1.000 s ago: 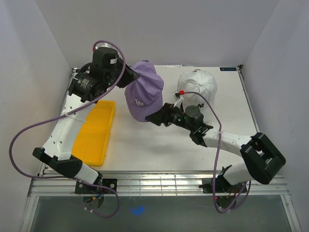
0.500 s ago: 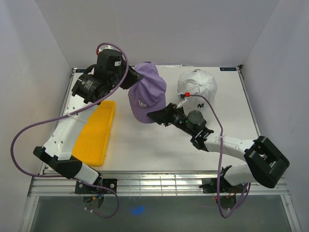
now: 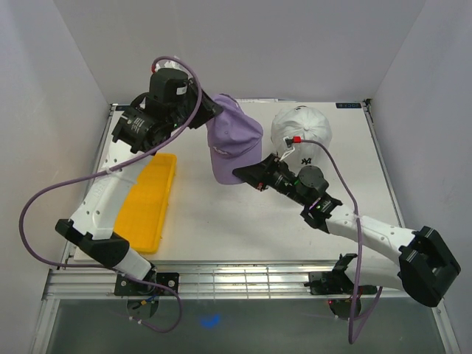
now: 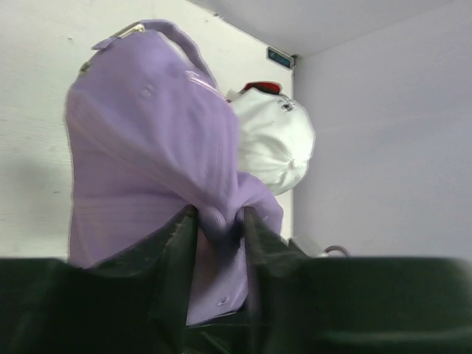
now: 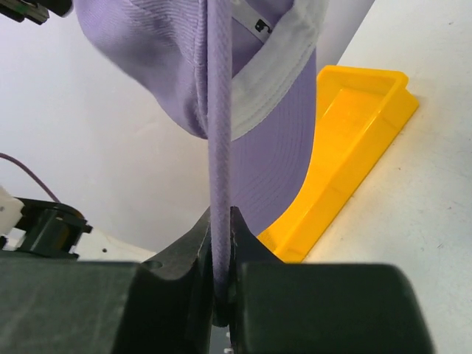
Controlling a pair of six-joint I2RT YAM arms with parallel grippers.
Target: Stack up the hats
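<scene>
The lavender hat (image 3: 234, 140) hangs in the air above the table's middle, brim pointing down. My right gripper (image 3: 240, 175) is shut on the brim's edge (image 5: 220, 147), which stands thin between its jaws (image 5: 221, 214). My left gripper (image 3: 214, 114) is at the crown's back; its jaws stand partly apart with a loose fold of lavender fabric (image 4: 219, 217) between them. The white hat (image 3: 302, 127) with a black NY sits on the table at the back right, and a bit of red (image 4: 258, 87) shows at its far side.
A yellow tray (image 3: 147, 199) lies on the left of the table, below the left arm. White walls close the table on three sides.
My right gripper has closed on the lavender hat's brim. The left jaws have parted, and the hat has shifted a little to the right.
</scene>
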